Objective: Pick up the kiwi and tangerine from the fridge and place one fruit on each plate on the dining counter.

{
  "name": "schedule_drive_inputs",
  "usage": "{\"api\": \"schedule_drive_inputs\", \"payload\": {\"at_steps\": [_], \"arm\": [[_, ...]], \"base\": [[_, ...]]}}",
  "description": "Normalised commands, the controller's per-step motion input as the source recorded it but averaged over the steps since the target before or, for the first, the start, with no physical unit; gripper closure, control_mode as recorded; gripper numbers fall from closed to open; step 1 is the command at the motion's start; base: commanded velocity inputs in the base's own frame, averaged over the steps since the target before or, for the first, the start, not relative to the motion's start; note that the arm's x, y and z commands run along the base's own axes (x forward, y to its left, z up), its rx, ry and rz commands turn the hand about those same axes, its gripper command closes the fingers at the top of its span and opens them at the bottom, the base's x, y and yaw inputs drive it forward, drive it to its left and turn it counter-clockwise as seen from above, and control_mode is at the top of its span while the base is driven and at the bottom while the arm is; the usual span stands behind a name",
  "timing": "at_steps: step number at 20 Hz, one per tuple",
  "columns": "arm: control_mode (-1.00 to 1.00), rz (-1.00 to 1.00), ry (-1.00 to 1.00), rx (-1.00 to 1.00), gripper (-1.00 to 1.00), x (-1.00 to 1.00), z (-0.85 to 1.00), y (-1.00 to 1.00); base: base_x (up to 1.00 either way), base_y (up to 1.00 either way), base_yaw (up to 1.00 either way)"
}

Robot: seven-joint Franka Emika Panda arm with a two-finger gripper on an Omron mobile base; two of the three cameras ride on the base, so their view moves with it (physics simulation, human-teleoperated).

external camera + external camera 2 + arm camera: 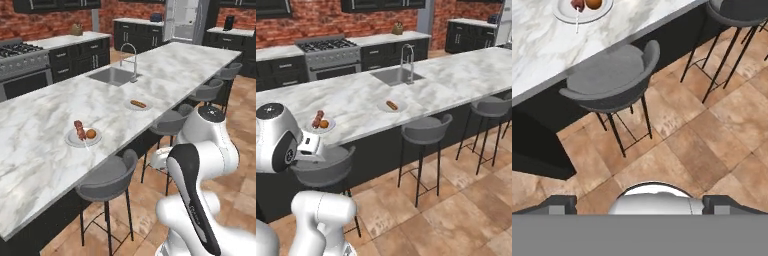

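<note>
You have the dining counter (60, 100) running across your view, its white grey-veined marble top bare along most of the near edge. Going left to right in the left base view: the nearer plate (83, 137) sits close to the near edge and carries a reddish-brown skewer-like item (80, 129) with the tangerine (91, 133) touching the plate just to its right. The tangerine is a small, round, orange ball. Further right and deeper in, the 2nd plate (138, 105) holds a long orange-brown item (138, 104), too small to identify. Behind it stand the steel sink (112, 76) and faucet (131, 61), and the fridge (184, 21) rises at the far end of the room.

A row of grey stools (107, 181) lines the near edge between you and the counter; the closest one stands directly below the nearer plate in the hand view.

Your gripper (640, 205) hangs over the tiled floor (682, 145), well short of the counter, its 2 dark fingertips (559, 204) spread wide apart with nothing between them.
</note>
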Motion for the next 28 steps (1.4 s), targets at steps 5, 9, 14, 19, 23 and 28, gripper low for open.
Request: {"api": "schedule_drive_inputs", "payload": {"at_steps": [5,9,14,19,23,28], "arm": [[1.0,0.0,0.0,0.0,-1.0,0.0,0.0,0.0],[1.0,0.0,0.0,0.0,-1.0,0.0,0.0,0.0],[1.0,0.0,0.0,0.0,-1.0,0.0,0.0,0.0],[1.0,0.0,0.0,0.0,-1.0,0.0,0.0,0.0],[1.0,0.0,0.0,0.0,-1.0,0.0,0.0,0.0],[1.0,0.0,0.0,0.0,-1.0,0.0,0.0,0.0]], "base": [[0.06,-1.0,-0.48],[0.43,-1.0,-0.36],[0.77,-1.0,-0.09],[0.69,-1.0,-0.03],[0.61,-1.0,-0.06],[0.63,-0.99,-0.07]]}}
